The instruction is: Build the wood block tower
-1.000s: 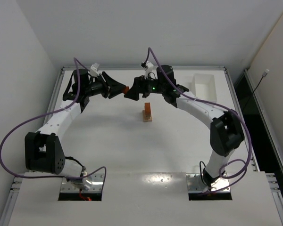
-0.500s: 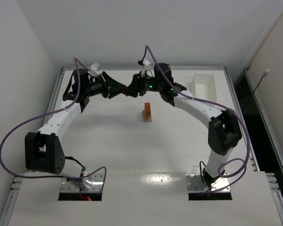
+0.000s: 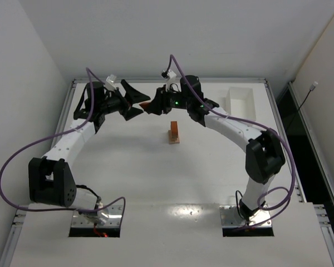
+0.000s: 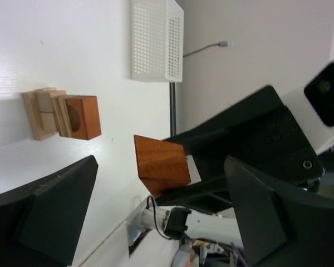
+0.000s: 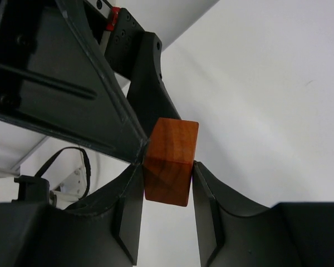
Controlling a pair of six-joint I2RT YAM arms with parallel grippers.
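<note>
Above table, right gripper pinches reddish wedge; left gripper spread.

Over the far middle of the table the arms meet tip to tip: the right gripper clamps the reddish wedge, and the left gripper stands with its jaws spread wide to either side of it, so that space is blocked. In the left wrist view, open gaps lie between the wedge and the left fingers on both sides. The wood block tower stands nearer, apart from both arms, with bare surface all round; the right forearm slants past on its right. The white tray sits in the far right corner, well apart
</note>
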